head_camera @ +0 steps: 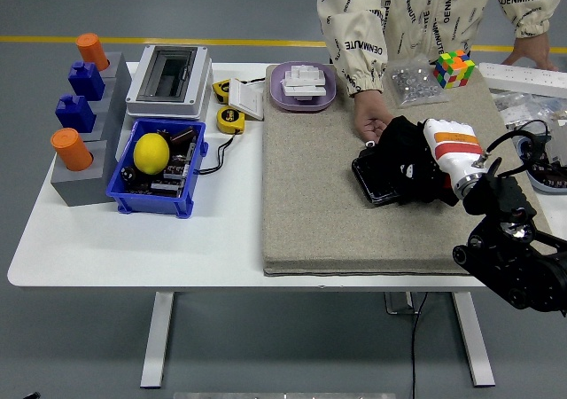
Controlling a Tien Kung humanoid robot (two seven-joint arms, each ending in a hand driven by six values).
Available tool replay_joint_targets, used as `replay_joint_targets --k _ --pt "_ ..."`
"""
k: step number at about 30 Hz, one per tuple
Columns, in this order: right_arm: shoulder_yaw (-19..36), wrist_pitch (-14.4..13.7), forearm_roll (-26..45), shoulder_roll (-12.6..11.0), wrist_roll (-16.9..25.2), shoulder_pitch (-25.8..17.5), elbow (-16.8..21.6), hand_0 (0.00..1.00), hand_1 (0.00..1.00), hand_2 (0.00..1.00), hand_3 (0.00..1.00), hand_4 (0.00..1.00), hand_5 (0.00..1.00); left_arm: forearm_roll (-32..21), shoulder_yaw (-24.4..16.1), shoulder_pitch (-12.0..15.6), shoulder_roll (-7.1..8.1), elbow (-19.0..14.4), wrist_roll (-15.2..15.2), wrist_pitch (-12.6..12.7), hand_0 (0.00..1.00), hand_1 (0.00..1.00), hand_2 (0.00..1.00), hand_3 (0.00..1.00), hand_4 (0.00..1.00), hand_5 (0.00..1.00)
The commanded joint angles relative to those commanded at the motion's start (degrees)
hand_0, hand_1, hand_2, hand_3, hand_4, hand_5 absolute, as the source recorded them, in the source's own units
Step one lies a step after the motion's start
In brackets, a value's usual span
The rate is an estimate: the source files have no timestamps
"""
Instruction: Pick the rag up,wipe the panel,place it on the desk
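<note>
Rag, black cloth [407, 147] | clenched in right hand [437, 160] over dark flat panel [376, 177] | person's hand [372, 122] steadies it | judgement: press flat, stroke evenly.

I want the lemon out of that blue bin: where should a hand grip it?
Grip the lemon around its round middle, coming straight down from above. It lies on top of the parts in the blue bin, whose walls block a sideways approach.

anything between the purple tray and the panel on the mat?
Head view: only bare mat between the purple tray and the panel; the person's hand sits just right of that line.
</note>
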Motion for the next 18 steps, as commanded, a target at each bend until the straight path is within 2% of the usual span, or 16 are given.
replay_joint_targets --k 18 --pt "1.00 0.84 -0.61 -4.82 0.10 -0.08 -1.55 0.301 0.429 0.455 0.487 0.909 0.132 -0.21 0.28 0.24 -0.04 0.00 -0.04 -0.03 0.611 0.639 0.654 0.561 0.626 0.435"
